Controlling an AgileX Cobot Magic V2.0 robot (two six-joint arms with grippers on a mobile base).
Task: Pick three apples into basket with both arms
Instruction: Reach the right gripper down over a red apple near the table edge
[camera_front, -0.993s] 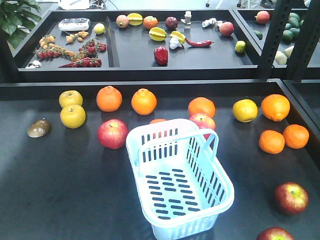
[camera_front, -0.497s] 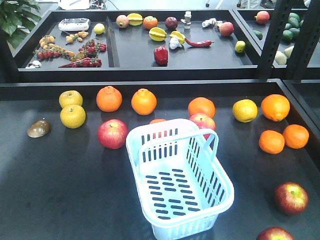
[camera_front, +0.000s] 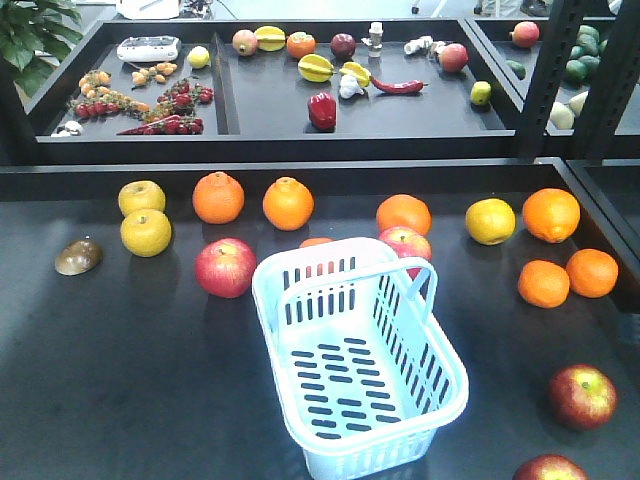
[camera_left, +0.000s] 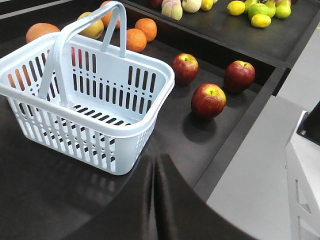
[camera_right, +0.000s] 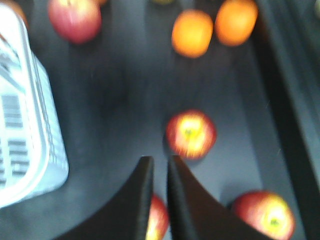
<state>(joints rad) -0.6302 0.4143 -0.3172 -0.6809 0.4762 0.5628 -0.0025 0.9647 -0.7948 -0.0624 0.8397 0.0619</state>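
The pale blue basket (camera_front: 360, 360) stands empty mid-table, handle up. Red apples lie left of it (camera_front: 226, 267), behind it (camera_front: 405, 243) and at the front right (camera_front: 582, 396), (camera_front: 548, 468). No arm shows in the front view. In the left wrist view my left gripper (camera_left: 155, 161) is shut and empty, near the basket (camera_left: 85, 95), with three apples (camera_left: 208, 100), (camera_left: 185, 68), (camera_left: 238, 76) beyond. The blurred right wrist view shows my right gripper (camera_right: 160, 162) parted by a narrow gap, holding nothing, above one apple (camera_right: 156, 220) and just short of another (camera_right: 191, 133). A third (camera_right: 264, 215) lies to the right.
Oranges (camera_front: 543, 283), (camera_front: 218, 197) and yellow fruits (camera_front: 145, 232), (camera_front: 490, 221) are scattered across the back of the black table (camera_front: 120, 380). A brown fruit (camera_front: 78, 257) lies far left. A raised shelf (camera_front: 300, 145) of mixed produce runs behind; a black post (camera_front: 545, 80) rises at the right.
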